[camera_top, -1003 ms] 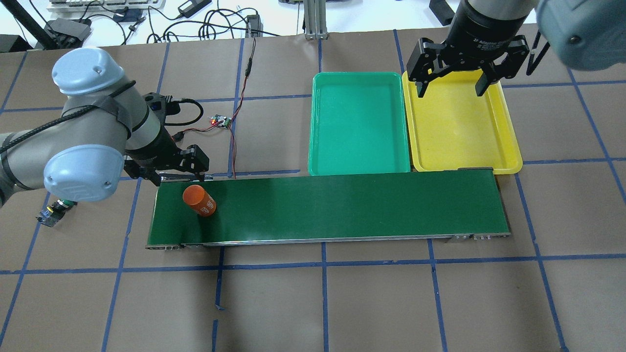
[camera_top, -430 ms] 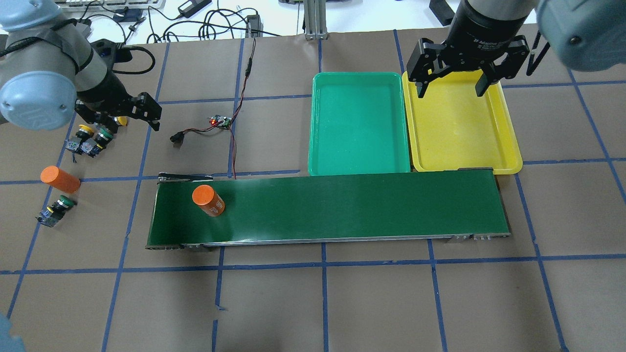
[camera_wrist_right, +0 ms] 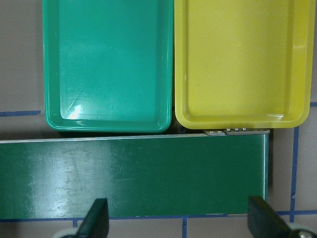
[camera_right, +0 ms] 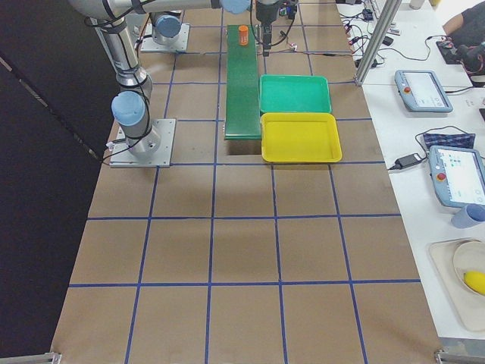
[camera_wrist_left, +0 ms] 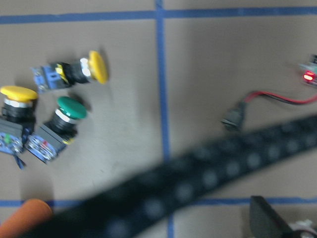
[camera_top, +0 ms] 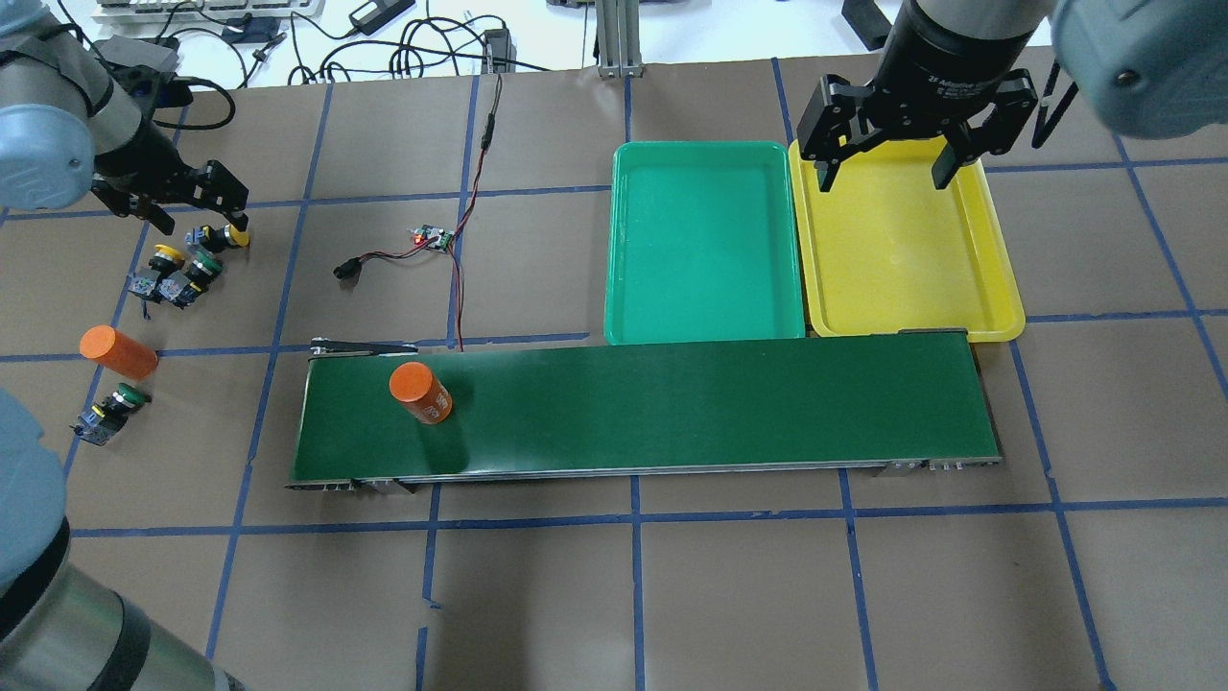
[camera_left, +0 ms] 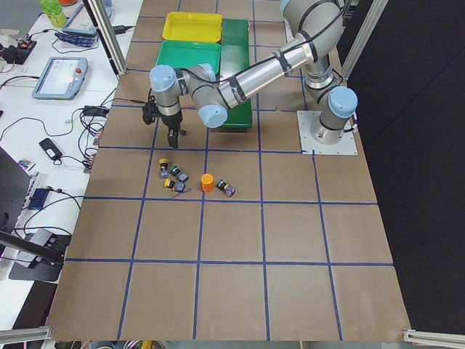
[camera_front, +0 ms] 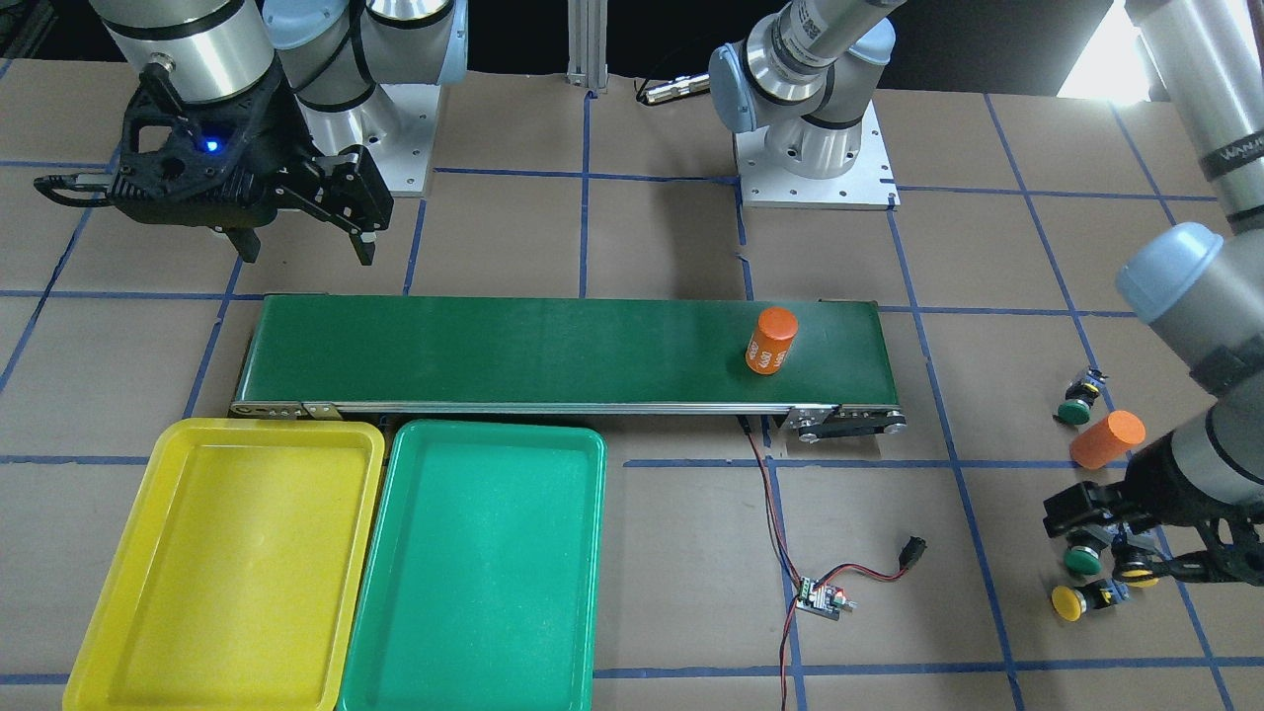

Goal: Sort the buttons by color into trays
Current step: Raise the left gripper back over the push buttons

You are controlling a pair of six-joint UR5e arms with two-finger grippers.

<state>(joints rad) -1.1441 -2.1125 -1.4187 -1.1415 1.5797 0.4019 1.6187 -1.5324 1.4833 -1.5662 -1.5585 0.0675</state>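
Three buttons lie clustered at the table's far left: a yellow one on its side (camera_top: pixel 228 237), a yellow one (camera_top: pixel 168 254) and a green one (camera_top: pixel 202 263); they also show in the left wrist view (camera_wrist_left: pixel 67 114). A second green button (camera_top: pixel 123 395) lies apart, nearer. My left gripper (camera_top: pixel 200 217) is open and empty, hovering just beyond the cluster. My right gripper (camera_top: pixel 883 180) is open and empty high above the right part of the belt. The green tray (camera_top: pixel 705 240) lies beside the yellow tray. Both trays hold nothing.
A dark-green conveyor belt (camera_top: pixel 672 403) runs in front of the trays, with an orange cylinder (camera_top: pixel 419 392) near its left end. Another orange cylinder (camera_top: pixel 117 351) lies on the table by the buttons. A small circuit board with wires (camera_top: pixel 434 237) lies behind the belt.
My left arm has swung from the belt's left end out to the far left, over the button cluster. The orange cylinder on the belt has shifted right. The right arm has not moved.
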